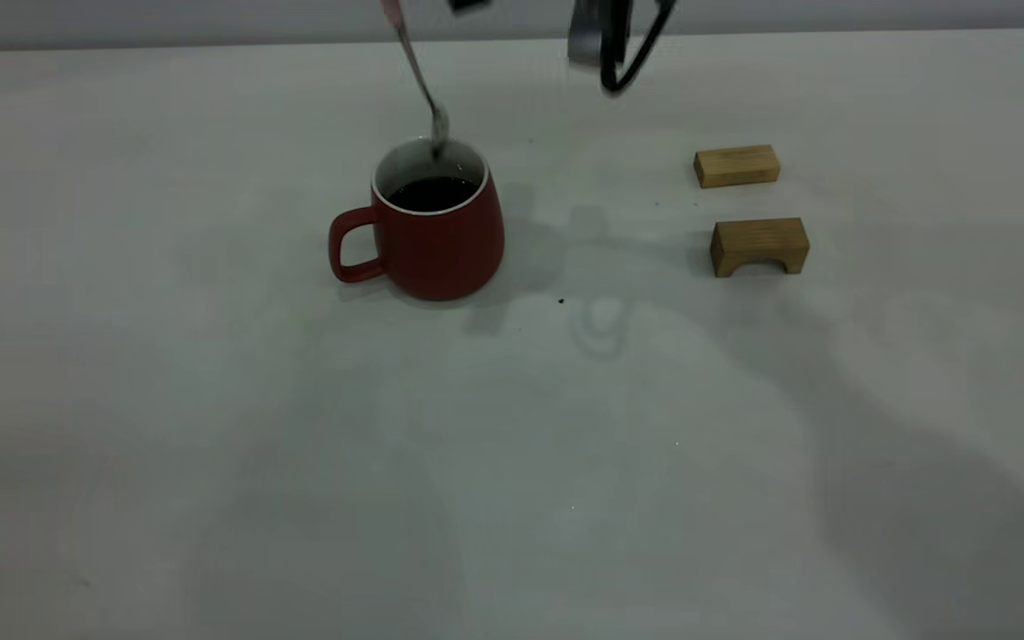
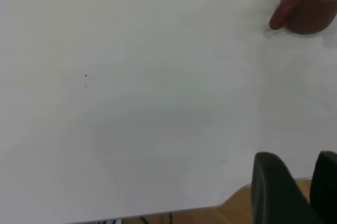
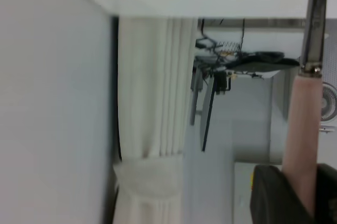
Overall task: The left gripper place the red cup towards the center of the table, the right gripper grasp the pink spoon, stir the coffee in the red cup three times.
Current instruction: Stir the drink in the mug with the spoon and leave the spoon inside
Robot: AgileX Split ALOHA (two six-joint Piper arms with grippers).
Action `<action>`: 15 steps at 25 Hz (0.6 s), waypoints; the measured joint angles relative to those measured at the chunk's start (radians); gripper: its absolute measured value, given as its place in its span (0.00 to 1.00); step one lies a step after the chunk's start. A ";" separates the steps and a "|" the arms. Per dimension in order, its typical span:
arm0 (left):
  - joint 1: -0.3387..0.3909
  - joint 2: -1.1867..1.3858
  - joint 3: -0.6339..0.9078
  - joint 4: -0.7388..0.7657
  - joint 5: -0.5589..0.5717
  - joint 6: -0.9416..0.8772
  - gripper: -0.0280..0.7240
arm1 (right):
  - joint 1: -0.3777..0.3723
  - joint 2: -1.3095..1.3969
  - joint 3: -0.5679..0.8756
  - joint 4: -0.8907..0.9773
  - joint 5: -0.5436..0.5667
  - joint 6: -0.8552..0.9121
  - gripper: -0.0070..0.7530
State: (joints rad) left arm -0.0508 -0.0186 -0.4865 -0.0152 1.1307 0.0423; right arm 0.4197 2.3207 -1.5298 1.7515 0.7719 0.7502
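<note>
The red cup (image 1: 441, 249) stands upright on the table (image 1: 512, 462), left of the middle, with its handle pointing left and dark coffee (image 1: 432, 191) inside. The pink spoon (image 1: 419, 80) hangs tilted over it, its metal bowl dipping just inside the far rim, above the coffee. My right gripper (image 1: 468, 4) is almost cut off at the top edge. In the right wrist view it (image 3: 300, 197) is shut on the spoon's pink handle (image 3: 304, 129). My left gripper (image 2: 300, 182) sits over the table's edge, far from the cup (image 2: 310, 8), holding nothing.
Two tan wooden blocks lie right of the cup, a flat one (image 1: 737, 165) and an arched one (image 1: 759, 246). A black cable (image 1: 623, 53) loops down from the right arm. The table's edge and wooden floor (image 2: 237, 211) show beside the left gripper.
</note>
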 joint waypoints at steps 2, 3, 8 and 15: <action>0.000 0.000 0.000 0.000 0.000 0.000 0.36 | 0.000 0.026 0.000 0.004 0.001 0.003 0.20; 0.000 0.000 0.000 0.000 0.000 0.001 0.36 | 0.000 0.034 0.000 0.005 0.001 0.003 0.20; 0.000 0.000 0.000 0.000 0.000 0.001 0.36 | 0.000 0.088 -0.001 0.010 0.003 0.023 0.20; 0.000 0.000 0.000 0.000 0.000 0.001 0.36 | 0.000 0.160 -0.091 0.010 0.047 0.045 0.20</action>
State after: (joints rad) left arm -0.0508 -0.0186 -0.4865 -0.0152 1.1307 0.0433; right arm 0.4197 2.4804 -1.6212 1.7614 0.8190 0.7954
